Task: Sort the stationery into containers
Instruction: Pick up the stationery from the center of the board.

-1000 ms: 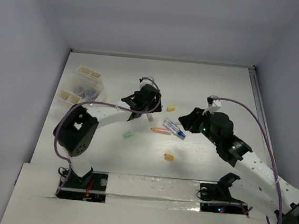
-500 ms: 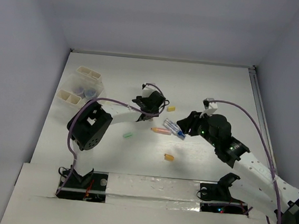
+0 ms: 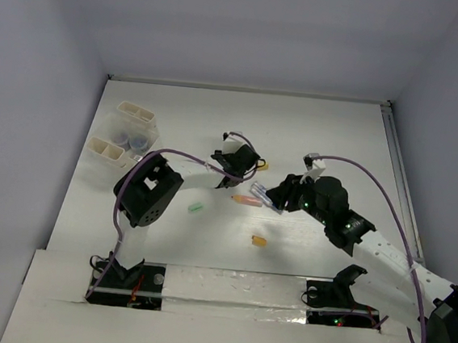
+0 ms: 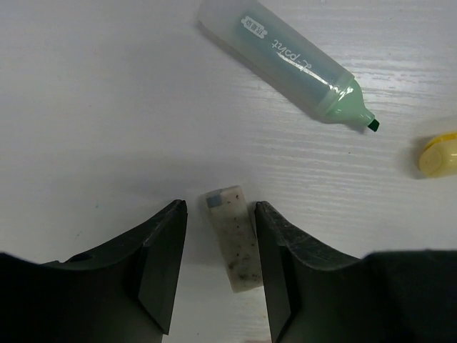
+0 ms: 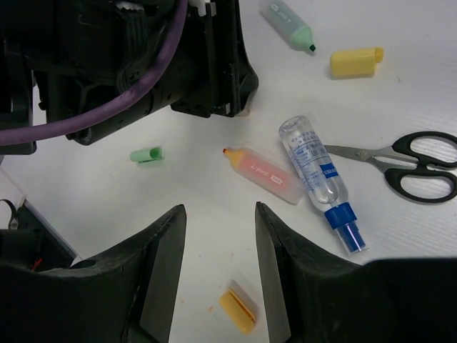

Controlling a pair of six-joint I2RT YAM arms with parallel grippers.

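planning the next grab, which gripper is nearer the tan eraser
Left. The left gripper straddles the tan eraser, open, a finger on either side. The right gripper, also open, is off to the right by the orange marker.

Eraser (image 4: 232, 246) between fingers (image 4: 161, 275) — marker (image 4: 285, 53) beyond

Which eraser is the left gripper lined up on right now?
The tan speckled eraser, lying between the left gripper's open fingers. The yellow marker cap sits aside near the green marker; the green marker cap and orange marker cap lie farther off.

Speckled tan eraser (image 4: 234, 243) lies flat near a tilted green marker (image 4: 285, 58).
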